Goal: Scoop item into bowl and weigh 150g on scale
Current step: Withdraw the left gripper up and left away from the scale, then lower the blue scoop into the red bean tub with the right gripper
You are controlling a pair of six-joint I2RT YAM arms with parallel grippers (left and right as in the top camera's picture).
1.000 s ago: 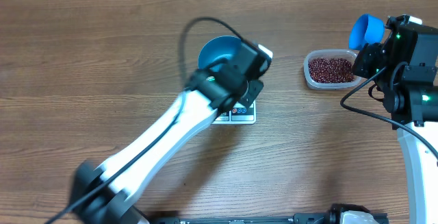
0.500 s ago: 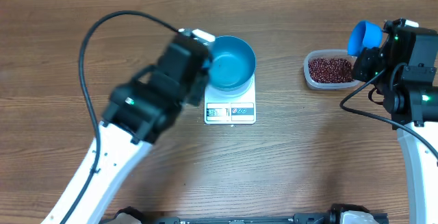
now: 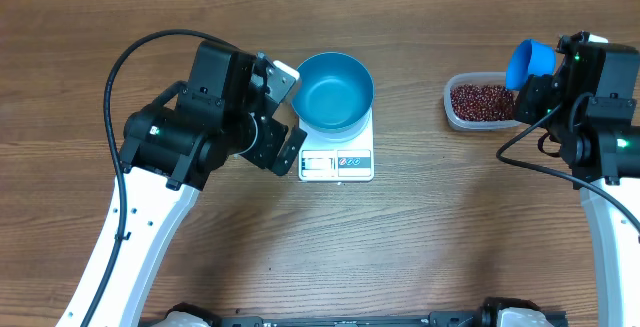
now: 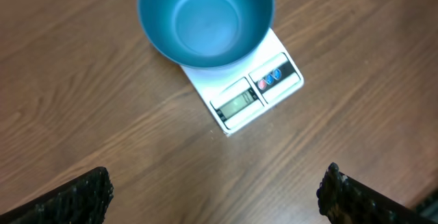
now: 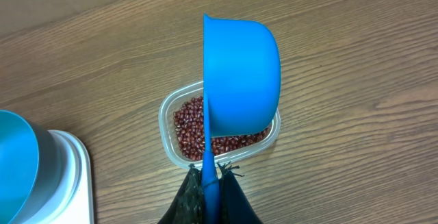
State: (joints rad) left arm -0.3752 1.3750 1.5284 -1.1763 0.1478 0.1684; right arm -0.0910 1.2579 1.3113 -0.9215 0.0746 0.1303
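Your bowl (image 3: 335,89) is sitting empty on the scale (image 3: 337,165), overhanging the back but leaving the display (image 4: 236,103) clear, so I reckon the first scoop is the job in hand. The right gripper (image 5: 210,183) is clamped tight on the handle of the little blue scoop (image 5: 239,77), which hangs over the clear tub (image 3: 455,115) with its mouth turned sideways. From overhead it looks empty. The beans (image 3: 483,101) are in that tub, well off to the right of the scale. The left gripper (image 4: 215,190) is spread wide with nothing in it, parked just left of the bowl. Roll the scoop mouth-down into the beans, dig shallow so the tub doesn't skid, and level it before lifting. Take small loads so you don't overshoot. I can't read the display from here, so check it's zeroed first, and keep that left arm off the bowl and scale.
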